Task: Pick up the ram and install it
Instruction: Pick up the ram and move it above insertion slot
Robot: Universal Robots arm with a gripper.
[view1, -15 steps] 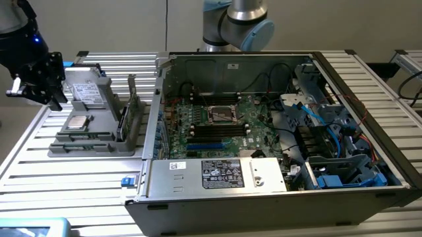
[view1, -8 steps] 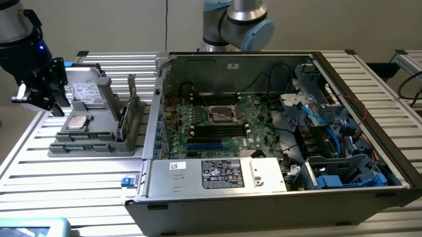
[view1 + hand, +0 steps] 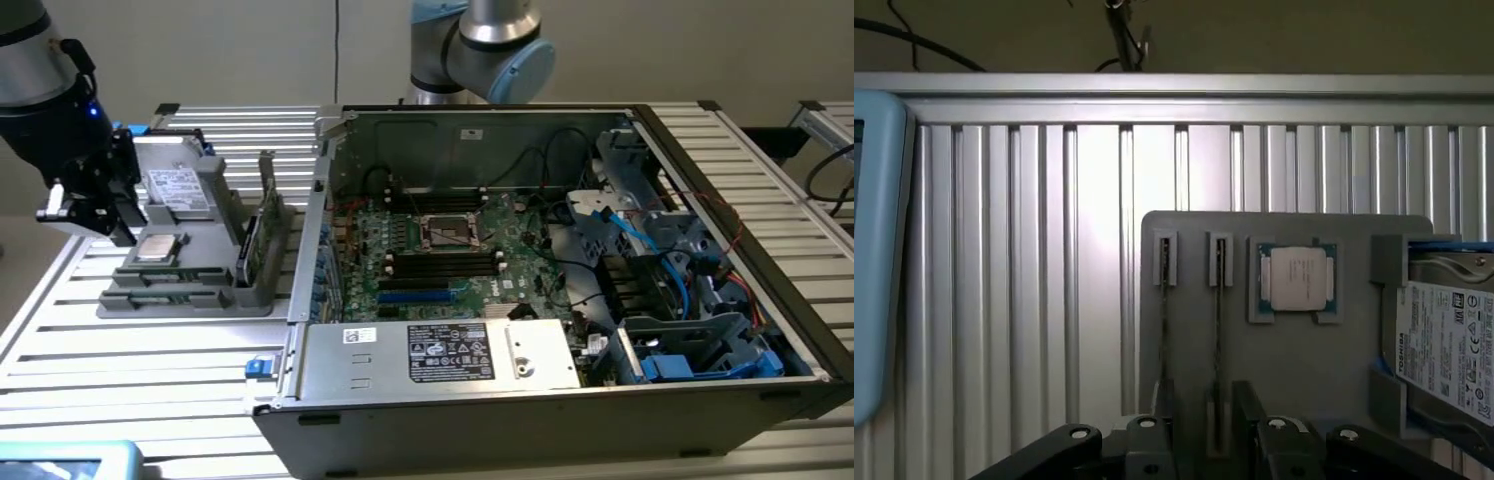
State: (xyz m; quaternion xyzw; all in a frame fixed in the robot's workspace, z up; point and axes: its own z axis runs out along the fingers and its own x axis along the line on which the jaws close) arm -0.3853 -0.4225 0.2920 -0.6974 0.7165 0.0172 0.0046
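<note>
Ram point(image 3: 1218, 310) stands on edge in the grey holder point(image 3: 1304, 370), just beside the processor point(image 3: 1297, 278). A second stick point(image 3: 1164, 300) sits in the neighbouring slot, on the side away from the processor. You are holding nothing: the gripper point(image 3: 1206, 430) has its jaws spread, with no part gripped between them.

What matters for you is the alignment. In the wrist view the ram's long axis runs straight away from the fingers point(image 3: 1247, 420). The stick lines up with the gap between them, not with either finger. Its near end lies close to the fingertips, but I cannot tell whether it reaches in between them or stops just short.

On the exterior view's clock face, the gripper hangs at about ten o'clock from the holder, above the slatted table point(image 3: 134, 380). The hard drive point(image 3: 174, 185) takes the holder's twelve o'clock end and the processor its middle. By my reading the ram slots take the six o'clock end. That would make the stick's length run nine to three, with its nine o'clock end toward your gripper. The open computer case point(image 3: 400, 420) lies at three o'clock from the holder, well apart from the gripper.
</note>
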